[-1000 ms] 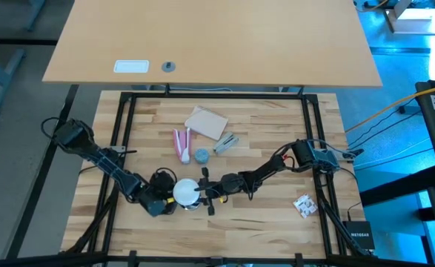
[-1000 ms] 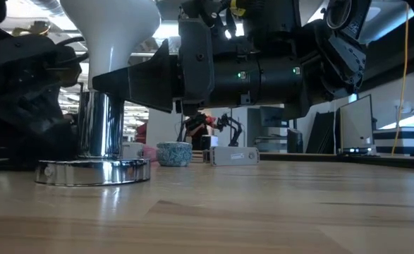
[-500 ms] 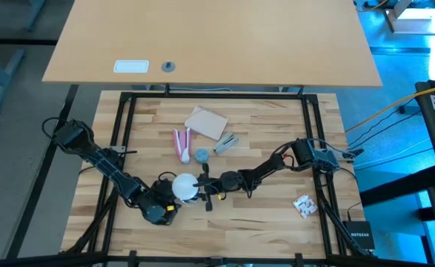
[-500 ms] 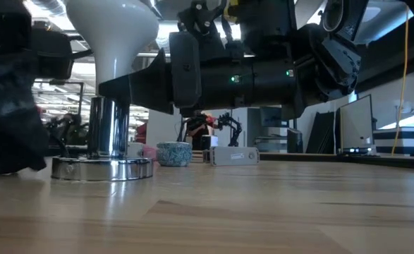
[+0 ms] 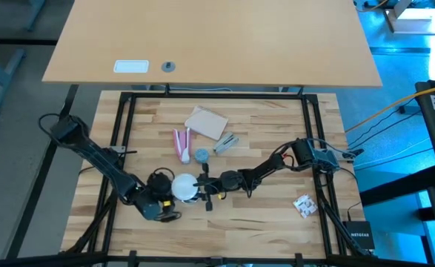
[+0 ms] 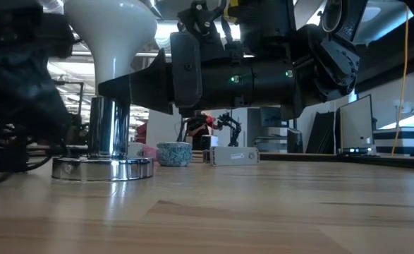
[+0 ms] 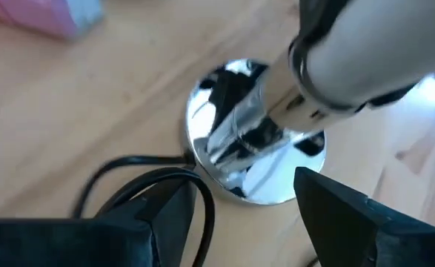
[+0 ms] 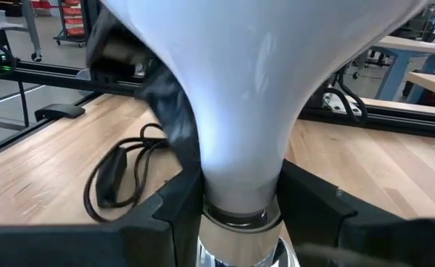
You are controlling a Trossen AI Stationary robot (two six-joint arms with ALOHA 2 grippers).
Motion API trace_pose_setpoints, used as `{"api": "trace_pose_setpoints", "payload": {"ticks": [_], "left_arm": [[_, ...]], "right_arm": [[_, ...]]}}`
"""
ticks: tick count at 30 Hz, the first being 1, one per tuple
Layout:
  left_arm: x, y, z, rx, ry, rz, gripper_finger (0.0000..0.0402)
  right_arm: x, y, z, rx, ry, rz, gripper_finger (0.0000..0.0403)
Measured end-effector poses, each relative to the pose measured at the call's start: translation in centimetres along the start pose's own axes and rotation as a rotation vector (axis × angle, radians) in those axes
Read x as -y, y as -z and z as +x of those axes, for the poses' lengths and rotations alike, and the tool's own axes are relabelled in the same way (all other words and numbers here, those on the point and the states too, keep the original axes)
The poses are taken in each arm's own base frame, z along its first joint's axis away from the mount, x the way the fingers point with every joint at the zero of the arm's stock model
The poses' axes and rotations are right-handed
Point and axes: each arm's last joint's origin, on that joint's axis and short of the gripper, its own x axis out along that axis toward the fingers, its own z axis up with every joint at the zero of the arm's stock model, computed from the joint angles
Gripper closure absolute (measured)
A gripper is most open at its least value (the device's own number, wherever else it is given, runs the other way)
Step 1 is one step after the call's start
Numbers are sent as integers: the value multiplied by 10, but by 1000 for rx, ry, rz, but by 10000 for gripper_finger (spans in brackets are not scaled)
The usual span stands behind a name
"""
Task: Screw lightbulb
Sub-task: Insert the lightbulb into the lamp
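The white lightbulb [image 5: 185,188] stands upright, its narrow end down in the socket of a chrome stem [image 6: 108,127] on a round chrome base [image 6: 101,169]. My right gripper [image 8: 239,204] reaches in from the table's right and is shut on the bulb [image 8: 239,89]. My left gripper [image 7: 247,215] is open, just left of and nearer than the lamp. Its fingers stand apart before the chrome base [image 7: 254,167] and touch nothing. It shows dark at the left of the low view [image 6: 23,106]. My right gripper pinches the bulb's narrow neck [image 8: 239,194], just above the socket, between its two fingers [image 8: 174,211]. The fingers come in level from the table's right [image 6: 132,81]. The bulb stands upright, dome up, its lower end in the socket.
A black cord [image 7: 139,178] runs from the chrome base toward my left gripper. Farther back lie a pink object [image 5: 181,144], a small light-blue cap [image 5: 201,155], a brown card [image 5: 206,122] and a small grey part [image 5: 225,142]. A crumpled wrapper [image 5: 304,205] lies at the right.
My left gripper has drawn back from the chrome stem toward the table's near edge, then come a little way back toward it. The lamp with the bulb has slid slightly on the table. My right gripper has stayed shut on the bulb's neck.
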Motion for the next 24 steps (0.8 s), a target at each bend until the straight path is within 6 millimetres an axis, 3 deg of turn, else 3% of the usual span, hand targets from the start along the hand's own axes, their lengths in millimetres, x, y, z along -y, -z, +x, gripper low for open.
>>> {"api": "trace_pose_setpoints", "payload": {"ticks": [9,18,24], "left_arm": [[-14,-17,-23,46,-60,44,180],[-15,-29,-38,64,1,29,180],[-14,-33,-48,-66,89,-10,180]], "right_arm": [[-1,0,0,0,-9,3,237],[-1,0,0,0,-9,3,237],[-1,0,0,0,-10,3,237]]}}
